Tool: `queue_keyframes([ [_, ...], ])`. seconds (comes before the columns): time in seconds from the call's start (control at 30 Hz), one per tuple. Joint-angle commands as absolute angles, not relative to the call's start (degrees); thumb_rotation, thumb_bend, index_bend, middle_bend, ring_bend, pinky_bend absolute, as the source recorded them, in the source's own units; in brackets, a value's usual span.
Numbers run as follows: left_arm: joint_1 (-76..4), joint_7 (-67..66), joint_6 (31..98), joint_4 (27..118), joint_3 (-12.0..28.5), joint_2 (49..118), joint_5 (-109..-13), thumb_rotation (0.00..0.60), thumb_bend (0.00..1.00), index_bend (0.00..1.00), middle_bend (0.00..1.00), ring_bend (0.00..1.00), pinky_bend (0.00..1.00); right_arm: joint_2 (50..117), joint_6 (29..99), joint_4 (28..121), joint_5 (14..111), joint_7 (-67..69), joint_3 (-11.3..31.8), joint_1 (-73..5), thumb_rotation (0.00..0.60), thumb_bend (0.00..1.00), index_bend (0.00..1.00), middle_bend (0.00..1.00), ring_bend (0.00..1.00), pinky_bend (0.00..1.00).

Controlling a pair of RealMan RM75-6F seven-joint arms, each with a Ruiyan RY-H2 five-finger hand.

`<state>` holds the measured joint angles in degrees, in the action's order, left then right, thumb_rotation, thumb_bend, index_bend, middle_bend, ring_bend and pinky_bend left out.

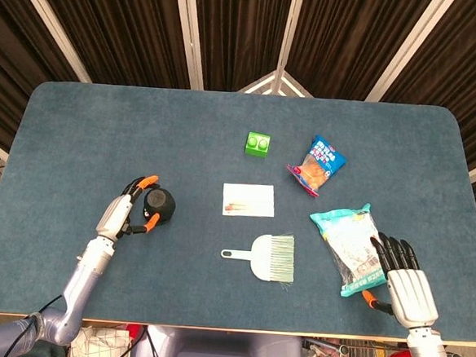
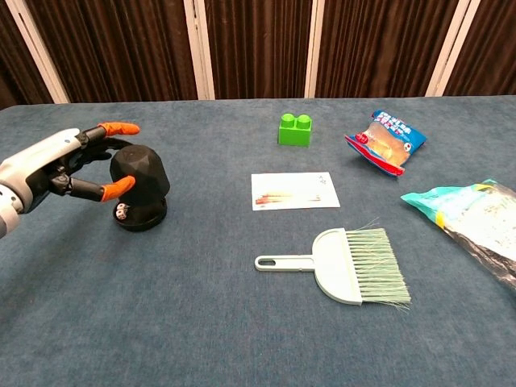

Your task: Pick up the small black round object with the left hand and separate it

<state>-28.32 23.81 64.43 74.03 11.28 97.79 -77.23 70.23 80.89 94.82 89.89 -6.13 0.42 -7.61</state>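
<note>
head view: small black round object (image 1: 159, 202) is gripped by the left hand (image 1: 125, 213) on the table's (image 1: 78, 135) left half, right hand (image 1: 401, 276) is held open, raised, beside the snack bag (image 1: 348, 245) | chest view: dome (image 2: 139, 175) is tilted off its base (image 2: 142, 216), probably so it's pulled apart

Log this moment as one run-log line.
left hand: grips faceted black dome top, raised off its black base | right hand: open, beside teal snack bag | stage: separating
</note>
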Motion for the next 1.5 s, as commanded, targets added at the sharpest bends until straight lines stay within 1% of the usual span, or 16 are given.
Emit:
queue_keyframes([
  [0.03, -29.6, 22.2, 63.1, 75.0, 12.0, 98.3, -76.5, 0.6, 0.58, 0.14, 0.29, 0.0, 0.0, 70.2, 80.8, 95.0, 89.6, -6.2, 0.6, -7.7, 0.6, 0.21, 0.0, 0.0, 0.01, 0.0],
  [0.3, -34.9, 21.7, 57.5, 66.4, 12.8, 107.1, -75.2, 0.6, 0.58, 0.14, 0.27, 0.0, 0.0, 70.3, 80.6, 94.9, 89.3, -6.4, 0.8, -7.8, 0.6, 0.21, 0.0, 0.0, 0.01, 0.0],
  [0.47, -36.9, 23.2, 56.7, 62.5, 12.7, 110.4, -76.5, 0.6, 0.58, 0.14, 0.27, 0.0, 0.0, 70.0, 80.5, 94.6, 89.1, -5.9, 0.7, -7.8, 0.6, 0.21, 0.0, 0.0, 0.01, 0.0],
  [0.53, -37.1, 23.6, 57.1, 61.9, 12.1, 110.7, -77.5, 0.6, 0.58, 0.14, 0.25, 0.0, 0.0, 70.1, 80.5, 94.4, 89.1, -5.7, 0.7, -7.8, 0.6, 0.21, 0.0, 0.0, 0.01, 0.0],
  [0.57, -37.1, 23.6, 57.4, 61.9, 11.8, 110.6, -78.0, 0.6, 0.56, 0.14, 0.21, 0.0, 0.0, 70.1, 80.5, 94.3, 89.1, -5.6, 0.8, -7.8, 0.6, 0.21, 0.0, 0.0, 0.01, 0.0],
  [0.63, -37.1, 24.0, 56.7, 62.8, 10.8, 109.6, -78.7, 0.6, 0.44, 0.12, 0.11, 0.0, 0.0, 70.2, 80.5, 94.2, 89.0, -5.5, 0.7, -7.8, 0.6, 0.21, 0.0, 0.0, 0.01, 0.0],
  [0.67, -37.1, 24.3, 56.4, 64.2, 10.2, 108.1, -79.3, 0.6, 0.35, 0.11, 0.05, 0.0, 0.0, 70.2, 80.3, 94.2, 89.0, -5.4, 0.7, -7.8, 0.6, 0.21, 0.0, 0.0, 0.01, 0.0],
  [0.7, -37.1, 24.4, 56.3, 65.3, 9.9, 107.0, -79.8, 0.6, 0.27, 0.1, 0.02, 0.0, 0.0, 70.2, 80.3, 94.1, 89.0, -5.4, 0.7, -7.8, 0.6, 0.21, 0.0, 0.0, 0.01, 0.0],
  [0.73, -37.0, 24.5, 56.6, 66.7, 9.6, 106.0, -80.3, 0.6, 0.24, 0.1, 0.01, 0.0, 0.0, 70.3, 80.3, 94.1, 89.0, -5.4, 0.7, -7.8, 0.6, 0.21, 0.0, 0.0, 0.01, 0.0],
  [0.8, -36.4, 23.7, 58.0, 70.4, 9.3, 103.4, -81.2, 0.6, 0.2, 0.08, 0.0, 0.0, 0.0, 70.3, 80.2, 93.9, 88.9, -5.2, 0.9, -8.0, 0.6, 0.21, 0.0, 0.0, 0.01, 0.0],
  [0.93, -34.8, 20.7, 61.1, 78.3, 8.8, 98.7, -82.3, 0.6, 0.2, 0.06, 0.0, 0.0, 0.0, 69.9, 80.8, 94.7, 89.6, -5.3, 0.4, -7.6, 0.6, 0.21, 0.0, 0.0, 0.01, 0.0],
  [1.07, -31.4, 16.1, 67.1, 89.3, 7.2, 91.8, -85.1, 0.6, 0.2, 0.05, 0.0, 0.0, 0.0, 69.7, 81.0, 95.0, 89.8, -5.4, 0.2, -7.4, 0.6, 0.21, 0.0, 0.0, 0.01, 0.0],
  [1.23, -22.0, 1.8, 80.0, 101.7, 1.1, 79.4, -90.3, 0.6, 0.25, 0.08, 0.01, 0.0, 0.0, 69.6, 81.2, 95.2, 89.9, -5.1, 0.5, -7.6, 0.6, 0.21, 0.0, 0.0, 0.01, 0.0],
  [1.33, -14.2, -10.6, 89.7, 104.8, -1.3, 74.4, -88.7, 0.6, 0.27, 0.1, 0.01, 0.0, 0.0, 69.8, 81.6, 95.0, 90.1, -5.5, 0.6, -7.5, 0.6, 0.21, 0.0, 0.0, 0.01, 0.0],
  [1.43, -9.0, -11.5, 97.6, 103.1, -1.2, 73.8, -88.7, 0.6, 0.29, 0.12, 0.03, 0.0, 0.0, 70.1, 82.4, 94.8, 90.6, -6.1, 0.9, -7.4, 0.6, 0.21, 0.0, 0.0, 0.01, 0.0],
  [1.5, -6.6, -9.2, 100.4, 101.4, -1.3, 73.5, -88.0, 0.6, 0.31, 0.13, 0.04, 0.0, 0.0, 70.2, 82.7, 94.8, 90.6, -6.7, 1.0, -7.3, 0.6, 0.21, 0.0, 0.0, 0.01, 0.0],
])
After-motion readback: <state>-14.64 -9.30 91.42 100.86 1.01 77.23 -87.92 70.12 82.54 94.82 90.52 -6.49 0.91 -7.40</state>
